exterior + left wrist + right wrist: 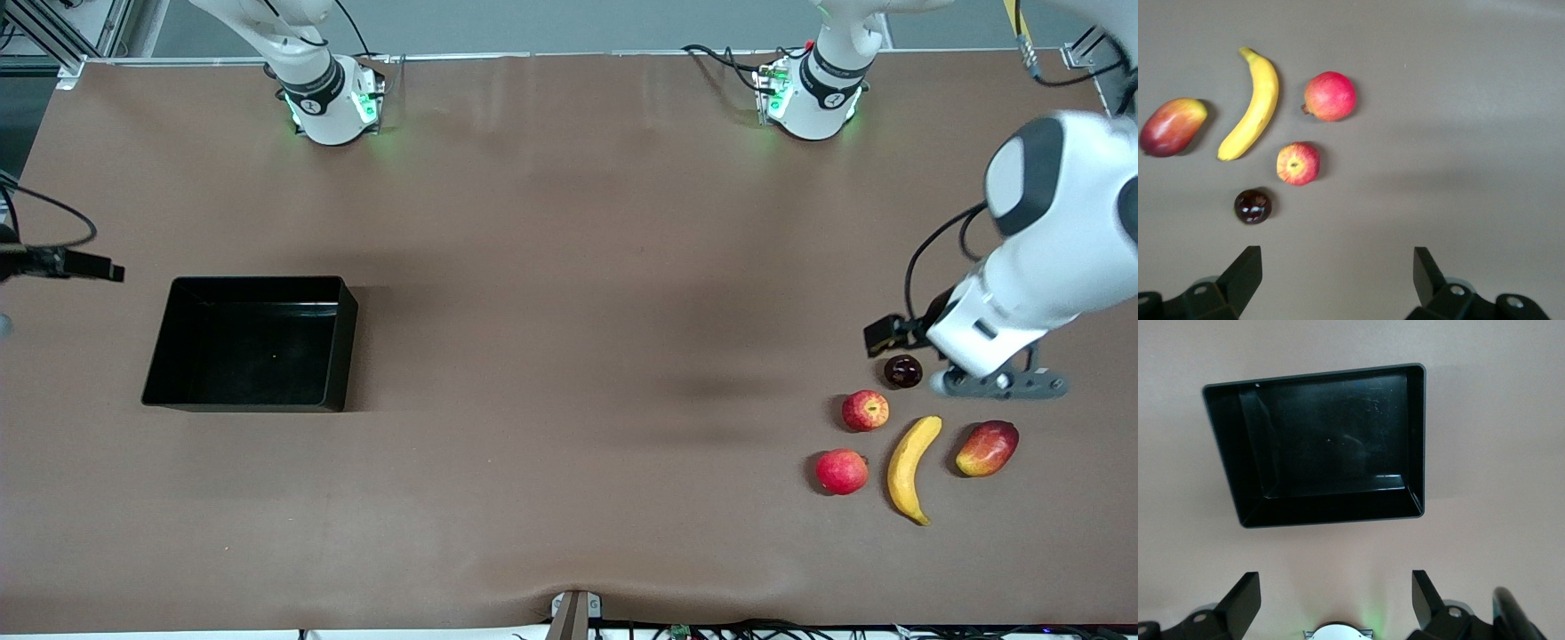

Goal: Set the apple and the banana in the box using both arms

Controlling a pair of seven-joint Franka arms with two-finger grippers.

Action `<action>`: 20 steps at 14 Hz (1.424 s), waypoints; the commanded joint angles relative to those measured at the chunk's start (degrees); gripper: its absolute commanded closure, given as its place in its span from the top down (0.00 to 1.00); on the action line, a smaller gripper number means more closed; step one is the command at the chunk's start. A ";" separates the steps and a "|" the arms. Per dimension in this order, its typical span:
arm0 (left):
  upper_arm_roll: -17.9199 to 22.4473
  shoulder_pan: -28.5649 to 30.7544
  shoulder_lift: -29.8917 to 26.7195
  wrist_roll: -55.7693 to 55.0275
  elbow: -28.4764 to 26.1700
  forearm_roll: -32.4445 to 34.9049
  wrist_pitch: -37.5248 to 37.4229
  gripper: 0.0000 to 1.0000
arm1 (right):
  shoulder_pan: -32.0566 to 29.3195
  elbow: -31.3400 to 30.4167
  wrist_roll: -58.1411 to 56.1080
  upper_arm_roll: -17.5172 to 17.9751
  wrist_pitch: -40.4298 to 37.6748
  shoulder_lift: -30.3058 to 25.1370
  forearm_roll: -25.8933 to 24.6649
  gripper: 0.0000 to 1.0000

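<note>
The apple, red with yellow streaks, lies at the left arm's end of the table and also shows in the left wrist view. The yellow banana lies beside it, nearer the front camera, and shows in the left wrist view. The black box stands empty toward the right arm's end and shows in the right wrist view. My left gripper is open and empty over the table beside a dark plum; its jaws stand wide. My right gripper is open and empty, high over the table by its own base; it shows at the left edge of the front view.
A pinkish-red pomegranate, a red-yellow mango-like fruit and a dark plum lie around the banana. My black right gripper with a cable sticks in at the right arm's end of the table.
</note>
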 commanded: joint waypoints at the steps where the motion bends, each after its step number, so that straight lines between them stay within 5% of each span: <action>1: -0.05 -0.40 3.46 0.75 -1.94 0.77 5.66 1.00 | -1.80 0.87 -1.32 0.69 5.41 5.00 -1.37 1.00; 5: -0.14 -0.49 9.26 1.11 -1.59 10.77 7.61 1.00 | -5.76 0.78 -11.77 0.69 18.25 13.61 -1.28 1.00; 10: -0.05 2.32 14.54 8.92 -1.95 11.85 13.58 1.00 | -8.57 -4.91 -14.68 0.69 29.94 19.86 -1.19 1.00; 11: -0.05 2.94 15.16 9.72 -2.03 11.85 14.46 1.00 | -8.92 -6.93 -15.90 0.69 31.71 19.96 -1.19 0.88; 12: -0.05 2.94 15.60 10.25 -2.21 11.85 15.16 1.00 | -9.10 -8.26 -17.48 0.69 32.68 20.05 -1.11 0.53; 15: -0.05 3.64 17.00 10.69 -2.30 11.94 16.49 1.00 | -10.07 -8.62 -18.11 0.69 32.60 21.10 -1.10 0.05; 20: -0.05 4.17 19.12 11.66 -2.65 11.85 17.37 1.00 | -9.72 -8.36 -19.43 0.69 31.47 21.10 -1.02 0.00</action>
